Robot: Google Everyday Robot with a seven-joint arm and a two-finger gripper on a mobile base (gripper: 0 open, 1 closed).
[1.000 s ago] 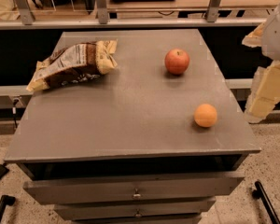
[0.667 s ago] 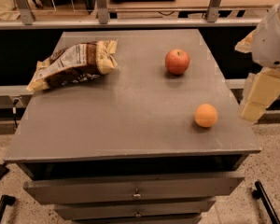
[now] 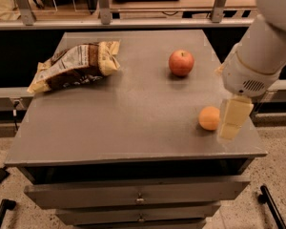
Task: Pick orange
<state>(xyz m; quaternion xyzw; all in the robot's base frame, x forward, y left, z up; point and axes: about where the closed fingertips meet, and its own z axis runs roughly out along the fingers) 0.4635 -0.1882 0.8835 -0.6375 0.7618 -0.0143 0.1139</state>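
Observation:
The orange (image 3: pixel 209 118) is a small, round, pale-orange fruit on the grey table (image 3: pixel 133 109), near its front right corner. My gripper (image 3: pixel 231 123) hangs from the white arm (image 3: pixel 257 56) that comes in from the upper right. It sits low over the table, right beside the orange on its right side and partly in front of it. I cannot tell whether it touches the orange. Nothing shows as held.
A red apple (image 3: pixel 181 63) lies on the table behind the orange. A chip bag (image 3: pixel 76 66) lies at the back left. Drawers (image 3: pixel 138 197) sit under the table top. A railing (image 3: pixel 133 13) runs behind the table.
The arm has swung in from the right edge towards the table, and the gripper has come down and left until it is beside the orange. The orange, apple and bag have not moved.

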